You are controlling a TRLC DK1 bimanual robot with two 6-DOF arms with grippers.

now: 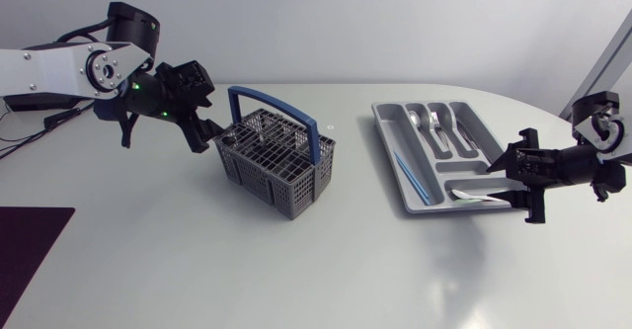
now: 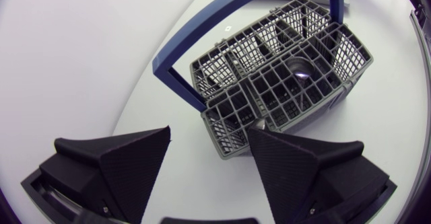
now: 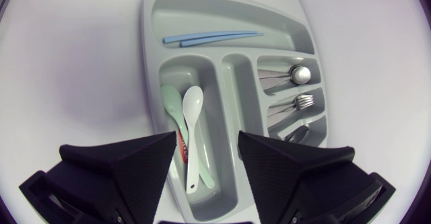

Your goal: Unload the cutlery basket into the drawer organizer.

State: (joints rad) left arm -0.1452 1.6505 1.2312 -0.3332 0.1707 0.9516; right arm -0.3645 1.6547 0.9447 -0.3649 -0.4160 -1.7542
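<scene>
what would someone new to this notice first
The grey cutlery basket with its blue arched handle stands left of centre, and the left gripper is open right at its corner. On the right lies the grey drawer organizer, holding blue chopsticks, metal cutlery and two spoons, with the right gripper open above the spoons.

The white surface point(image 1: 197, 270) carries a grey basket point(image 1: 259, 176) left of the middle, a grey organizer point(image 1: 388, 143) well apart to its right, and a dark mat point(image 1: 30, 255) at its left edge.
</scene>
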